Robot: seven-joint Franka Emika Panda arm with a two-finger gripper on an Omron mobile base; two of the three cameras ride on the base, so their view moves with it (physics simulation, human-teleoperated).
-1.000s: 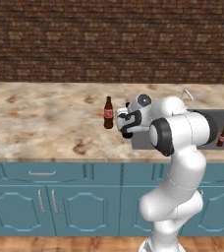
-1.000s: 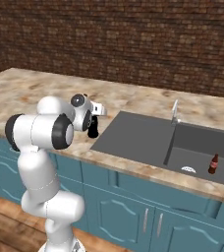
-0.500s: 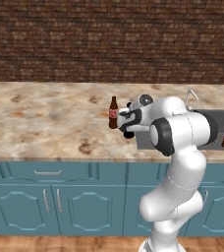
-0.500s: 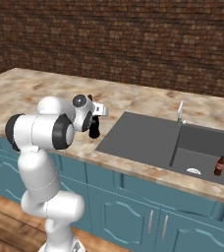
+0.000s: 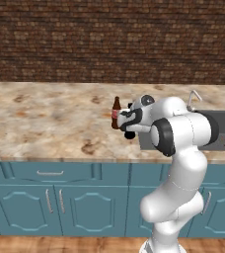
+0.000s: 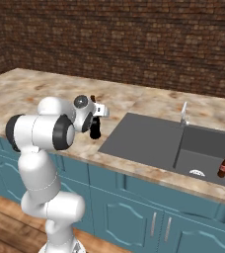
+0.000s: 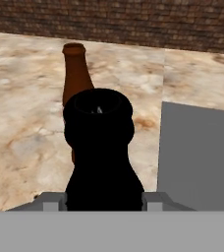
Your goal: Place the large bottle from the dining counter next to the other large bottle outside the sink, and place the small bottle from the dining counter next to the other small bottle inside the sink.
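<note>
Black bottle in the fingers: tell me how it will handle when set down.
Likely rigid: the black bottle keeps its shape between the fingers. Probably tippy, being tall and slim-necked; the brown bottle stands close behind it on the counter, so a knock might topple both. Its round body would probably roll if felled.

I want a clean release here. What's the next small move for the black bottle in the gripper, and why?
Probably ease it straight down onto the counter. The gripper clamps the black bottle right beside the brown bottle, outside the sink; whether its base touches yet, I cannot tell.
</note>
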